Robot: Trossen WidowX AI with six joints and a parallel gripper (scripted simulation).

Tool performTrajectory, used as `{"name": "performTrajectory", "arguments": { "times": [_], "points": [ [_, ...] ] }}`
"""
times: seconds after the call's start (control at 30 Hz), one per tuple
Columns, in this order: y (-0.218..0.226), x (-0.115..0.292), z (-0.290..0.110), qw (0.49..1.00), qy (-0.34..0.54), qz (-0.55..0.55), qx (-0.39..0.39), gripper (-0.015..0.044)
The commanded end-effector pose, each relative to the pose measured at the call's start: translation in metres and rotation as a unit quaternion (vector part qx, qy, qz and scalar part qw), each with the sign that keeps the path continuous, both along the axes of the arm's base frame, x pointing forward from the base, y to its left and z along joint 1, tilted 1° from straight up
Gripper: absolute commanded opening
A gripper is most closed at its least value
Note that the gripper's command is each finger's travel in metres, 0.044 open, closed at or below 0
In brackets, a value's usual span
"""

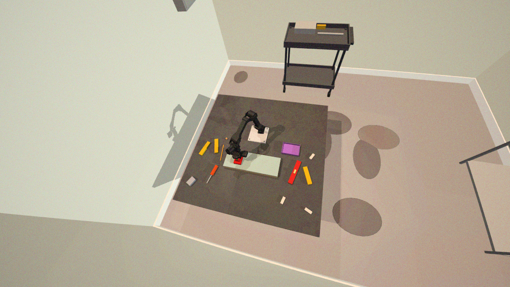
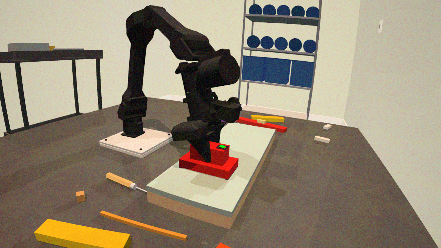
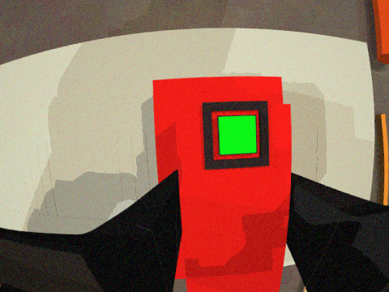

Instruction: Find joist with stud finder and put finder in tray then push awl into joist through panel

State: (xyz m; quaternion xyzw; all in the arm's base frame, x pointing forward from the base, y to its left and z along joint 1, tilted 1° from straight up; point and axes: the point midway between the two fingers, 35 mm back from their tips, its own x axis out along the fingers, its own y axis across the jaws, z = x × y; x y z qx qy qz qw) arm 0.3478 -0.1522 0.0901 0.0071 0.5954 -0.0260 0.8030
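Panel: pale green flat floor panel (image 2: 243, 144), centre of the exterior view, on the dark desk (image 2: 323, 197).
Stud finder: red stepped block stud finder (image 2: 212, 165), lower-left on the panel; green-lit; looks rigid, light.
Fingers: black fingers clamp its raised upper block, a sound hold.
Awl: wooden-handled awl (image 2: 121, 180), lower left.
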Motion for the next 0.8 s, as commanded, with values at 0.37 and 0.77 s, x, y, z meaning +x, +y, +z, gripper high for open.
{"name": "performTrajectory", "arguments": {
  "times": [0.37,0.77],
  "points": [
    [-0.032,0.000,-0.001,1.000,0.001,0.003,0.001,0.0000],
    [-0.058,-0.002,0.000,1.000,0.001,0.003,0.000,0.0000]
  ]
}}
